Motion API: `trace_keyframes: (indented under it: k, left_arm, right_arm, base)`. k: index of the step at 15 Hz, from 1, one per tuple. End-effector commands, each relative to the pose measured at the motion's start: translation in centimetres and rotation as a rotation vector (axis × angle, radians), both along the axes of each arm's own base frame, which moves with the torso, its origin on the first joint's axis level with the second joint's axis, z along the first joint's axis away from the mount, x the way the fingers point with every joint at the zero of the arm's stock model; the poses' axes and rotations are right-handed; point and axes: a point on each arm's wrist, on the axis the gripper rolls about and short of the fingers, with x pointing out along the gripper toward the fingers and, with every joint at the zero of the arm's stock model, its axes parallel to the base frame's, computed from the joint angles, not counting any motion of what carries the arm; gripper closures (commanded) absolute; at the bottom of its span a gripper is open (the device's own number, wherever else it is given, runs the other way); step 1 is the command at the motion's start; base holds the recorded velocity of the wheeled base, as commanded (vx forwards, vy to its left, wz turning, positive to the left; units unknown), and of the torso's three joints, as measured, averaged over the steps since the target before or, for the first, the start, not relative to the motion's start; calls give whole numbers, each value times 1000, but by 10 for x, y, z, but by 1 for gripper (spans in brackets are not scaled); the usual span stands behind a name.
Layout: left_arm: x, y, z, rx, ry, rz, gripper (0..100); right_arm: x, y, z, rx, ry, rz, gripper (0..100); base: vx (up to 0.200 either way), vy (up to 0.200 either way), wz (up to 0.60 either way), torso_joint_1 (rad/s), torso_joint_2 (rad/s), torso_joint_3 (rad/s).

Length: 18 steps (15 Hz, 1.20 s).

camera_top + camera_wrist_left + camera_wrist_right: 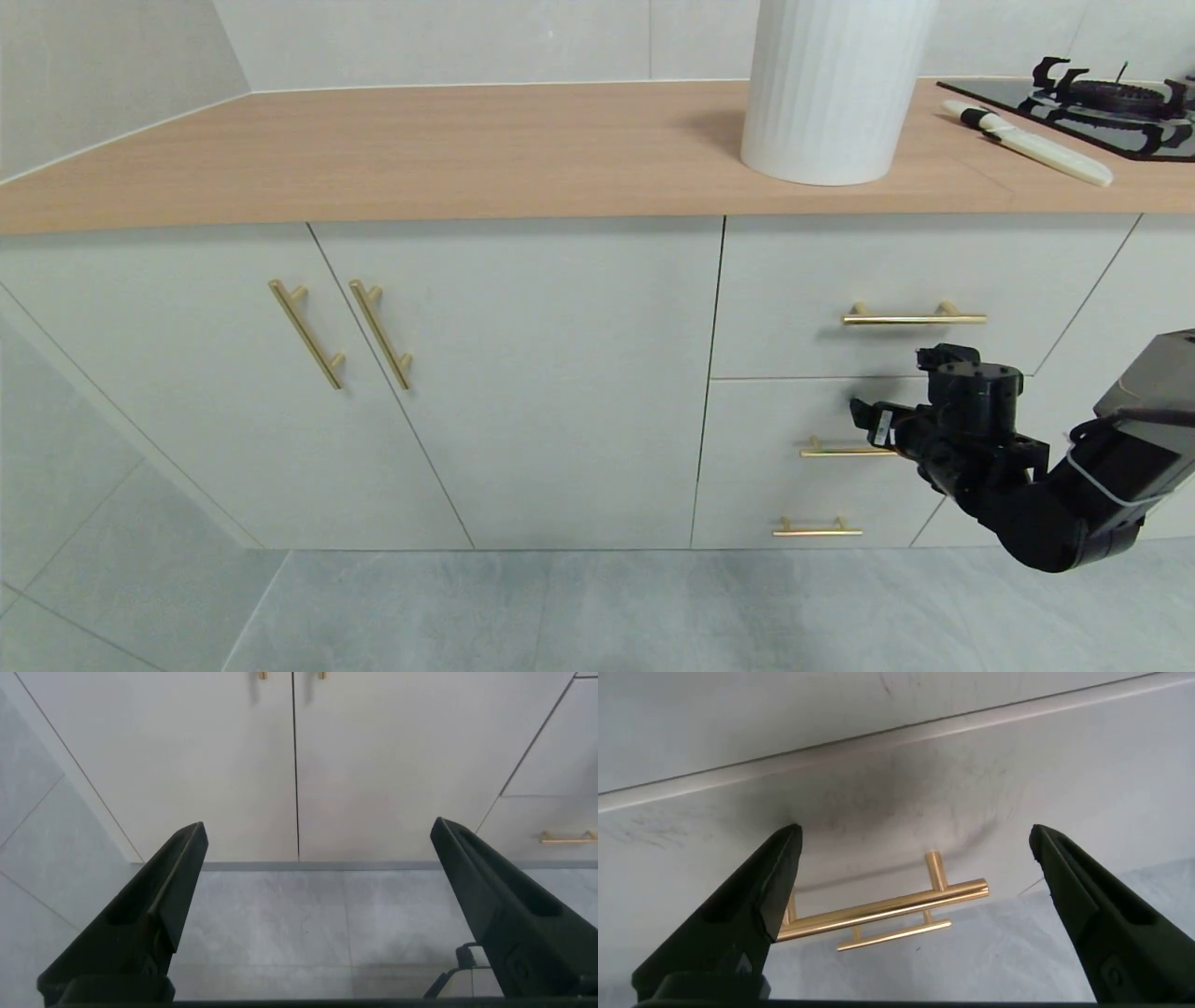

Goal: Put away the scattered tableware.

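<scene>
One knife [1027,143] lay on the counter [467,149] near its right end, just beside the hob [1111,103]. Its long axis slanted from the back toward the front edge, with the dark-banded end rearmost. A white tub [836,89] stood close to it, toward the counter's middle. Below that end of the counter were three drawers, and the right gripper [912,835] hung in front of the middle one, close to its handle [878,913], with fingers spread wide and nothing held. The knife lay up and to the right of this gripper, so the right arm was much the nearer. The handle was level along the drawer front, and in the right wrist view it ran almost along the line from one fingertip to the other, not across it. Opening the drawer looked like the step in hand, and for that the gripper would probably need to turn before its fingers could close over the bar. The left gripper [318,826] was also released and empty. It was held low, facing the foot of the cabinet doors and the floor, far from the knife.
</scene>
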Motion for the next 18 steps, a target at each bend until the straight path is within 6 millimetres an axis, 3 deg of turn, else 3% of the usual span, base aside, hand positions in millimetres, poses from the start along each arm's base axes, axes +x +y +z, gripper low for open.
trace_keyframes:
  k: [1, 7, 10, 11, 12, 16, 18]
  left_arm:
    - [0, 0, 0, 1, 1, 1, 0]
    - [0, 0, 0, 0, 1, 1, 0]
    - [0, 0, 0, 0, 1, 1, 0]
    - [0, 0, 0, 1, 1, -1, 0]
    - [0, 0, 0, 0, 1, 1, 0]
    - [0, 0, 0, 1, 1, 1, 0]
    - [0, 0, 0, 0, 1, -1, 0]
  right_arm:
    - [2, 0, 2, 5, -17, -7, 0]
    - [1, 0, 11, 29, -47, -13, 0]
    - [-42, -4, 37, 18, -16, 14, 0]
    - [-44, -4, 40, 18, -19, 14, 0]
    - [-76, -7, 62, 18, -27, 30, 0]
    - [-156, -26, 118, -32, -180, 31, 0]
    - [-208, -40, 145, -59, -291, -28, 0]
  base:
    - [0, 0, 0, 0, 0, 0]
    - [0, 0, 0, 0, 0, 0]
    - [0, 0, 0, 0, 0, 0]
    - [0, 0, 0, 0, 0, 0]
    - [0, 0, 0, 0, 0, 0]
    - [0, 0, 0, 0, 0, 0]
    - [0, 0, 0, 0, 0, 0]
